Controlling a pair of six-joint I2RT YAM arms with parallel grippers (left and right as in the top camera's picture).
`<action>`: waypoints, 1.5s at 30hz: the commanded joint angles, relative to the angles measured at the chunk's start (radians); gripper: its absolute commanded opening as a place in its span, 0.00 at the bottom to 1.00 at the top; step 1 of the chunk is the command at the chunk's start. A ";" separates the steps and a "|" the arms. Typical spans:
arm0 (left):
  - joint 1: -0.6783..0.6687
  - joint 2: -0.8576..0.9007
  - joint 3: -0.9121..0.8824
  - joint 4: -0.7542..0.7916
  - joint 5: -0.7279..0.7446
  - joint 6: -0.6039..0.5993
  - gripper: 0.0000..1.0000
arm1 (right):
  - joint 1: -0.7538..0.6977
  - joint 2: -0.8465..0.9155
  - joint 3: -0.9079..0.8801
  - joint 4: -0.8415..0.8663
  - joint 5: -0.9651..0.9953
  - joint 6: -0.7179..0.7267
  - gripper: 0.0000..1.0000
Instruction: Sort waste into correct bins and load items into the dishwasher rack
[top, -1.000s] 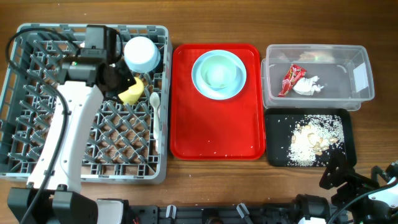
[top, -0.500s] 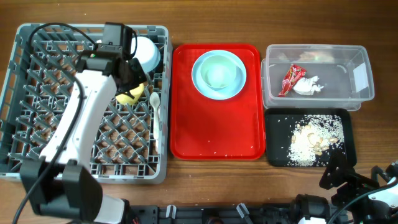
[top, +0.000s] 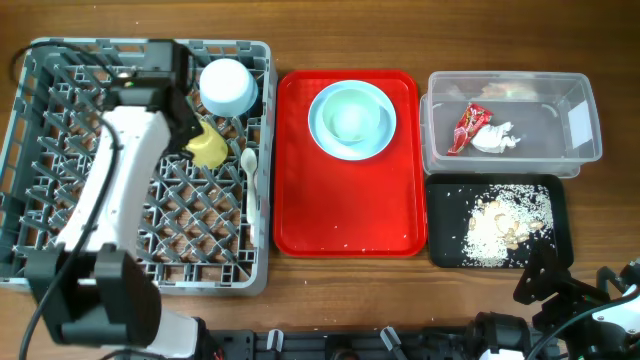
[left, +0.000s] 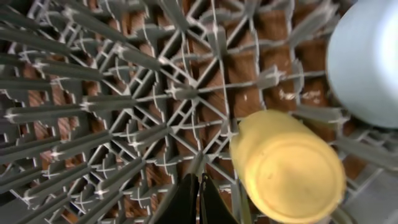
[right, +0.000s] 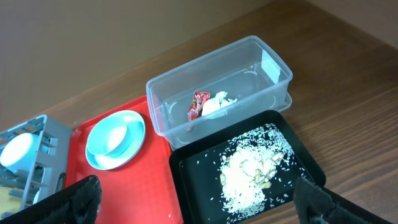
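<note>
The grey dishwasher rack fills the left. A yellow-green cup lies in it beside a white bowl and a white spoon. My left gripper hovers over the rack, shut and empty, just left of the cup; its fingers are pressed together. A light blue plate with a pale blue bowl sits on the red tray. The clear tub holds the red wrapper and the tissue. The black tray holds rice scraps. My right gripper is wide open.
The red tray lies between the rack and the bins. The right arm rests at the table's front right edge, below the black tray. The fork is not in view.
My left arm swung right toward the white bowl, then back left over the rack. The cup stays lying in the rack. The right arm has not moved.
</note>
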 joint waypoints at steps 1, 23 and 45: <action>-0.018 -0.128 0.053 0.011 0.144 -0.023 0.05 | -0.002 -0.006 -0.001 0.000 -0.013 -0.006 1.00; -0.646 0.194 0.055 0.557 0.340 0.244 0.44 | -0.002 -0.006 -0.001 0.000 -0.013 -0.006 1.00; -0.649 0.457 0.057 0.717 0.278 0.304 0.04 | -0.002 -0.006 -0.001 0.000 -0.013 -0.006 1.00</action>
